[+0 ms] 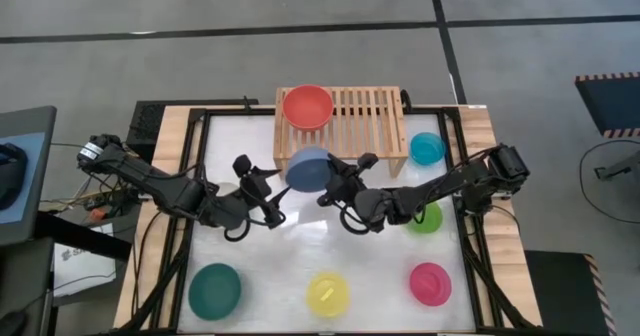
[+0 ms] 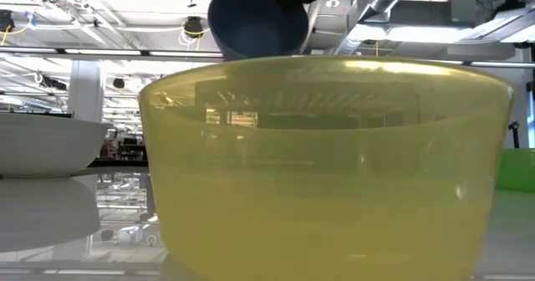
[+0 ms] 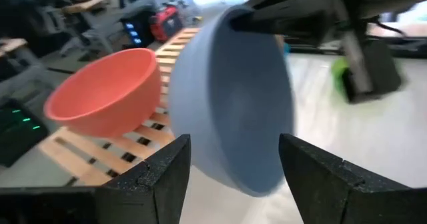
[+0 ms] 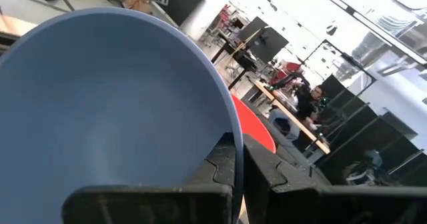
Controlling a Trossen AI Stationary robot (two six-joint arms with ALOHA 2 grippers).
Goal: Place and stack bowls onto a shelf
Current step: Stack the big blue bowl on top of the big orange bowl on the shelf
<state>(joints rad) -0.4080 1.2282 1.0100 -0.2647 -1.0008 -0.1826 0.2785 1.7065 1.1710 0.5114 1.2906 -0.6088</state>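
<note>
The slate blue bowl (image 1: pixel 309 168) hangs in the air just in front of the shelf (image 1: pixel 365 116), tipped on its side. My right gripper (image 1: pixel 338 183) is shut on it from the table's right. My left gripper (image 1: pixel 256 184) is open on the bowl's left; in the left wrist view its fingers (image 3: pixel 170 174) stand short of the bowl and touch nothing. The red bowl (image 1: pixel 307 107) rests upright by its base on the shelf's left end. The low view shows the blue bowl (image 2: pixel 255 17) high above the table. My right gripper (image 4: pixel 238 159) pinches the slate blue bowl's rim (image 4: pixel 230 127), one finger inside the hollow and one outside. It comes roughly level from the table's right. The bowl is lifted clear and tipped on its side, its opening toward the table's front and its underside toward the shelf.
On the table stand the cyan bowl (image 1: pixel 427 148) beside the shelf's right leg, the lime green bowl (image 1: pixel 428 217), the pink bowl (image 1: pixel 430 283), the yellow bowl (image 1: pixel 327 294) and the teal green bowl (image 1: pixel 215 289). A white bowl (image 2: pixel 46 145) shows in the low view. The shelf's middle and right slats are bare.
</note>
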